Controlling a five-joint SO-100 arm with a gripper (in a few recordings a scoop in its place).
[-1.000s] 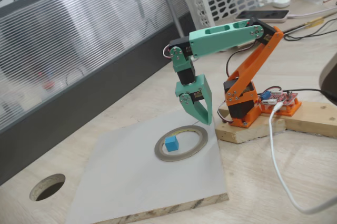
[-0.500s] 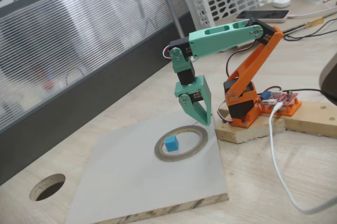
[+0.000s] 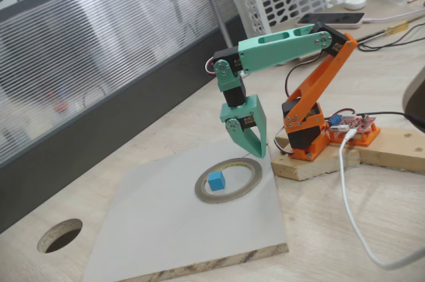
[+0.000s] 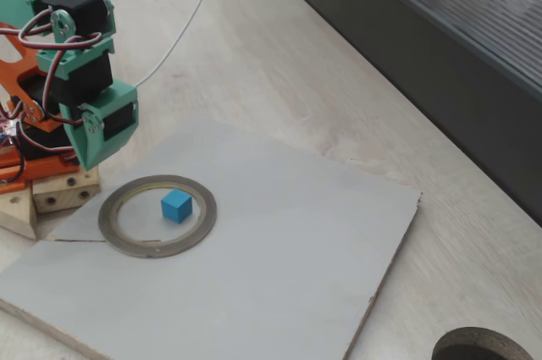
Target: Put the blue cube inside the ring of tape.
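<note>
Cube (image 3: 216, 180) and ring sit together on the grey board (image 3: 159, 229), towards its far right corner in a fixed view: the blue cube is small, plain and bright sky-blue, lying flat inside the ring of tape (image 3: 228, 180) (a thin grey-metallic band with a yellowish inner edge), apart from the band. Just right of it, above the ring's far rim, hangs the green gripper (image 3: 255, 152), its fingers together and holding nothing.

Matt grey board (image 3: 192, 229), metallic-grey ring of tape (image 4: 127, 229), pale wooden table (image 4: 279, 63)
</note>
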